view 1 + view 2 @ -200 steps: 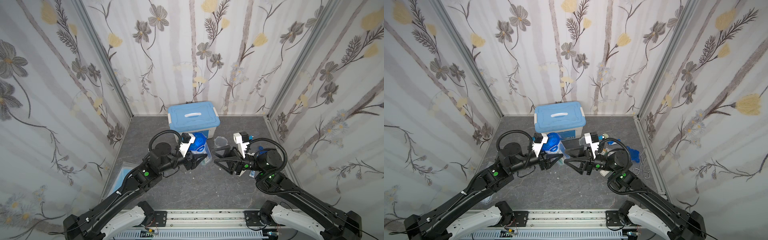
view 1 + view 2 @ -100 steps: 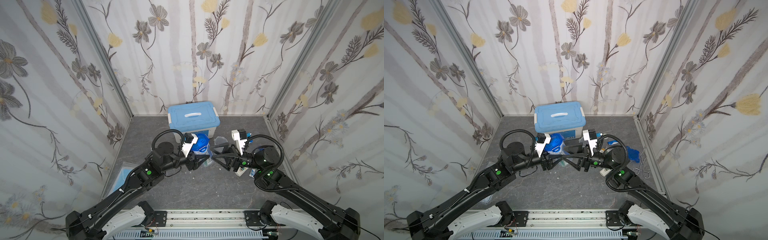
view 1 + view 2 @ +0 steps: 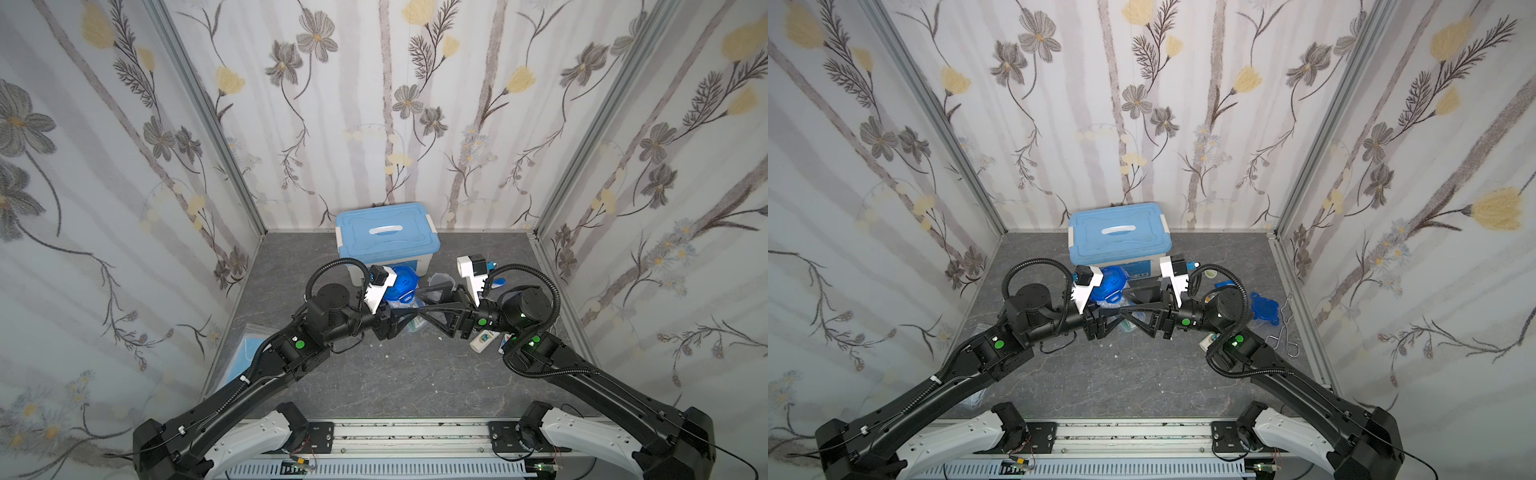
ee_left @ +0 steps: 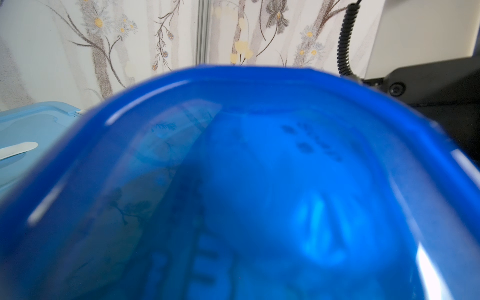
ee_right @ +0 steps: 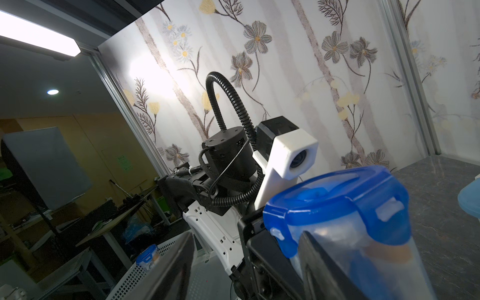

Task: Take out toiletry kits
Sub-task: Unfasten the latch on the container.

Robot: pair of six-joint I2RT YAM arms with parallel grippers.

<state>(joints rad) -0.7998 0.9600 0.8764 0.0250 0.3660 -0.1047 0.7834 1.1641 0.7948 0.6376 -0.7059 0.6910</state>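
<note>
left fingers (image 3: 392, 326) clamp the blue-lidded cup (image 5: 358, 233) just in front of the big box (image 3: 386, 232), steadying it I guess; right fingers (image 5: 319, 267) hang spread beside it, probably after the lid (image 3: 401, 284).

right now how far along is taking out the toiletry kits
Done: the open cup, a loose lid and a cream bottle sit out. In hand: left gripper holds the lidded cup, right gripper open at it. Left: that lid and contents.

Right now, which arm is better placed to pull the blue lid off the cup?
Right, probably: the left gripper holds the cup steady, while the right gripper is open, empty and right beside the blue lid.
</note>
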